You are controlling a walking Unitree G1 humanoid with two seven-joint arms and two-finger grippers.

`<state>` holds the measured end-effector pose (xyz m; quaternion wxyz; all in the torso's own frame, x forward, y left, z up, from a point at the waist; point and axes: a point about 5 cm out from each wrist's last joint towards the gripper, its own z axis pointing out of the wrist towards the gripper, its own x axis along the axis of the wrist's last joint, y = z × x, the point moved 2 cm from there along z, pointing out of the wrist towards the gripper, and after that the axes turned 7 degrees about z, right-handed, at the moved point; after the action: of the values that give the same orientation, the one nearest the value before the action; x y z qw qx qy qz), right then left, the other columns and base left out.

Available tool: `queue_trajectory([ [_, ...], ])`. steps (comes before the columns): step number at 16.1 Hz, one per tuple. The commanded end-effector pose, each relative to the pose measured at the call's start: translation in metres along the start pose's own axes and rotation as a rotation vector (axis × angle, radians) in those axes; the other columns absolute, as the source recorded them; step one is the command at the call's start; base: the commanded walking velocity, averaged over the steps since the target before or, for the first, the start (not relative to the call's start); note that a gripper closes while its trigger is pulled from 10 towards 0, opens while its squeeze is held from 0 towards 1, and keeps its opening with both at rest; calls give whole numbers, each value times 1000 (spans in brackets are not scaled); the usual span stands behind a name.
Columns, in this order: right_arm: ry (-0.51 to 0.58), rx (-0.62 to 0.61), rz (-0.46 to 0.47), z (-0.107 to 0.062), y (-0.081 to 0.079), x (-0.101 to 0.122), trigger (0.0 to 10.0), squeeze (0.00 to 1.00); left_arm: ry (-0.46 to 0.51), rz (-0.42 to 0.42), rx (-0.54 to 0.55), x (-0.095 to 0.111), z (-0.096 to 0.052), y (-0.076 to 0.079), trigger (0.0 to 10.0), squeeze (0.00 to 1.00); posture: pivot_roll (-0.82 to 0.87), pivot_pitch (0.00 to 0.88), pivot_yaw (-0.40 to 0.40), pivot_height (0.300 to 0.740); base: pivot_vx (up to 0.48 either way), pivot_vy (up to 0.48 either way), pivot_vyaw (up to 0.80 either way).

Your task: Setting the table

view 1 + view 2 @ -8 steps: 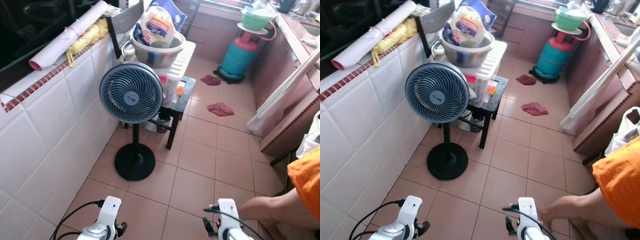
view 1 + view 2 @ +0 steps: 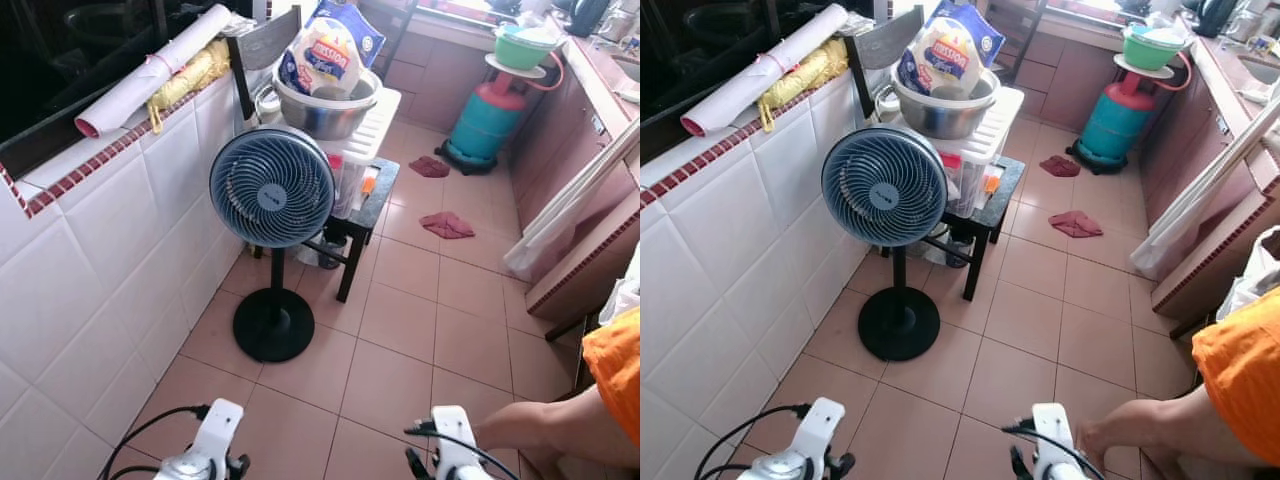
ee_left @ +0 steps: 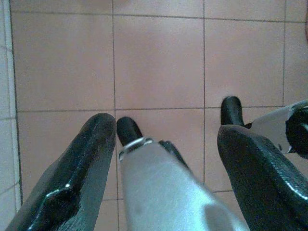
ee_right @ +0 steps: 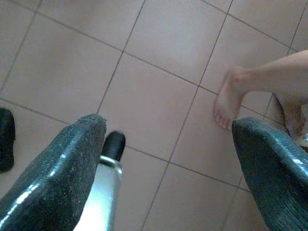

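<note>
Two grippers hanging low over pink floor tiles [image 2: 400,330], both with fingers spread wide and grasping nothing: left gripper [image 3: 163,159], right gripper [image 4: 168,159]. Near the right gripper, a person's bare foot [image 4: 228,103] on the tiles. Ahead, a fan [image 2: 272,187] on a round base beside the white tiled wall [image 2: 110,250]; behind it a small dark table [image 2: 365,205] carrying a white bin [image 2: 360,135] topped by a steel bowl [image 2: 325,105] with a bag [image 2: 325,55] inside. Farther back, a teal gas cylinder [image 2: 490,115]. No tableware discernible.

One fan [image 2: 272,187], one gas cylinder [image 2: 487,120], two red rags [image 2: 447,224].
</note>
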<state>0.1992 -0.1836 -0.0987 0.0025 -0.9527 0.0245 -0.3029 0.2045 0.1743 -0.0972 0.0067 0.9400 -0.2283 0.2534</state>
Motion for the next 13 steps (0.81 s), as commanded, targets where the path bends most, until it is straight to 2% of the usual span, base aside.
queue_trajectory([
  [1, -15, -19, -10, -1, 5, -4, 10000, 0, -6, 15, -12, -1, 0, 4, 10000, 0, 299, 38, -165, 740, 0, 0, -775],
  [3, -3, -7, -18, -1, 4, -1, 10000, 0, -9, 34, 6, 1, 0, -3, 10000, 0, 289, 33, -159, 740, 0, 0, -763],
  [8, -11, -7, -15, -1, 4, -4, 10000, 0, 31, 24, 18, 14, 1, -4, 10000, 0, 290, 32, -165, 740, 0, 0, -760],
  [10, -9, 7, -11, -1, 0, -4, 10000, 0, 24, 60, -13, 12, 3, 9, 10000, 0, 285, 38, -154, 740, 0, 0, -759],
  [11, -7, 9, -3, -1, -1, -5, 10000, 0, 18, 94, -14, 11, 3, 10, 10000, 0, 283, 39, -147, 740, 0, 0, -756],
  [13, -7, 8, 15, -1, -3, -7, 10000, 0, -2, 137, -25, 6, 3, 11, 10000, 0, 275, 42, -125, 740, 0, 0, 0],
])
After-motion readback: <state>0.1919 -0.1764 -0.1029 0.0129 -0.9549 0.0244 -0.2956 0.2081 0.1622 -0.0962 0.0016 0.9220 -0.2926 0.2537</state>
